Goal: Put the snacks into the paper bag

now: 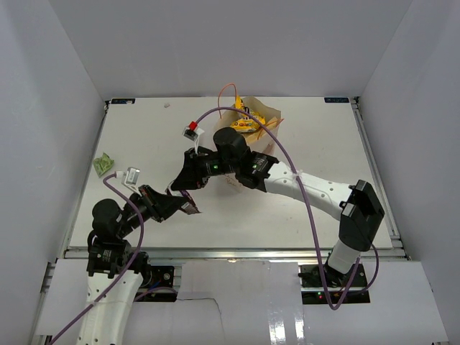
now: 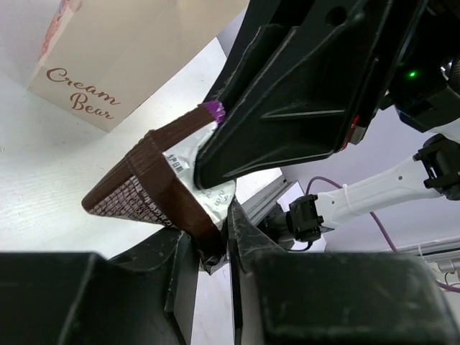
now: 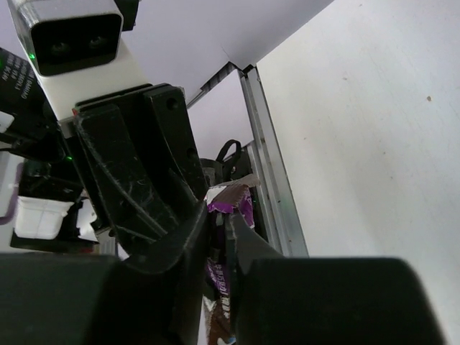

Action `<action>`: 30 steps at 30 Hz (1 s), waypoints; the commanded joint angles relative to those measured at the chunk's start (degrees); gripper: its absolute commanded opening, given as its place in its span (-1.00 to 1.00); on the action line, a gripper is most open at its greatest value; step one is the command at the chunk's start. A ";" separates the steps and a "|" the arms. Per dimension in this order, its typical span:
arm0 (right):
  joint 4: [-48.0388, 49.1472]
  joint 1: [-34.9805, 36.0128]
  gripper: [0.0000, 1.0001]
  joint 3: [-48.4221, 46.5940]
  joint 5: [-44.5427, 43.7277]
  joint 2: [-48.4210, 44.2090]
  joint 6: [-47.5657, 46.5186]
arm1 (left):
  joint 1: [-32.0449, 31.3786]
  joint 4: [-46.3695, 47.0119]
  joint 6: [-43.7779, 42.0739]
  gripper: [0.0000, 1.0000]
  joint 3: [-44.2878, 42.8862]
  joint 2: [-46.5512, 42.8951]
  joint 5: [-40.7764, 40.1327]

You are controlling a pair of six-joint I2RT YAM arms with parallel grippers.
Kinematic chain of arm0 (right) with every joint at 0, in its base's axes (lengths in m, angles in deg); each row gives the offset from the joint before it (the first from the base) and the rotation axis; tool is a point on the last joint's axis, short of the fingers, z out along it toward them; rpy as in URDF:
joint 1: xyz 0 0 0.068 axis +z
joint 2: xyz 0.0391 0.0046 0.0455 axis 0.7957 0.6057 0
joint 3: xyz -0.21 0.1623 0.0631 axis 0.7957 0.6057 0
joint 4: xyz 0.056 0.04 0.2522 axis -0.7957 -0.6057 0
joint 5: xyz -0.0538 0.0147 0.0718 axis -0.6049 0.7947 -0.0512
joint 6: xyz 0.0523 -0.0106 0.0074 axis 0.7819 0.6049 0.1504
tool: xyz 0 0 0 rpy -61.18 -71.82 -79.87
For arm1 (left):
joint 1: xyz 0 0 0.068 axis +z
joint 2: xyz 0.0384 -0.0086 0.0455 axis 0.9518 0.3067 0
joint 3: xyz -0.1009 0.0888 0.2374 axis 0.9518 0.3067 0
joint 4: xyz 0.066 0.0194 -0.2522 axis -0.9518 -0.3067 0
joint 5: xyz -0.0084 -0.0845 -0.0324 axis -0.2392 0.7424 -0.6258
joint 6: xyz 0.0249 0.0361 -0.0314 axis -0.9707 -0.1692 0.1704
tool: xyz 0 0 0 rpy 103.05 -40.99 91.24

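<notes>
Evidently a hand-over is in hand: the dark bar (image 2: 144, 190) sits between the two arms, well apart from the paper bag (image 2: 122, 57); the left gripper (image 2: 214, 241) pinches its lower end, while the right gripper (image 3: 218, 228) is clamped on the purple-tipped end; the left should release only once the right's hold looks sure; the right can then carry it to the bag's mouth.
</notes>
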 commanded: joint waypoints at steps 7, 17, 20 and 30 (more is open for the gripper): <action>4.18 -2.35 -0.85 -7.55 12.26 0.08 -9.73 | -0.15 -3.80 -2.16 0.22 -6.26 0.49 -3.79; 1.99 -15.26 -0.85 -21.33 16.68 -3.08 -19.31 | -0.15 -10.12 -11.83 0.96 -17.95 0.22 -7.02; -3.01 -19.48 -0.85 -26.80 13.78 -3.52 -27.20 | -0.15 -16.35 -13.85 0.96 -20.94 2.33 -15.37; -12.96 -24.24 -0.83 -21.30 -3.37 -5.72 -46.92 | -0.15 -23.05 -13.24 0.96 -21.39 12.00 -21.70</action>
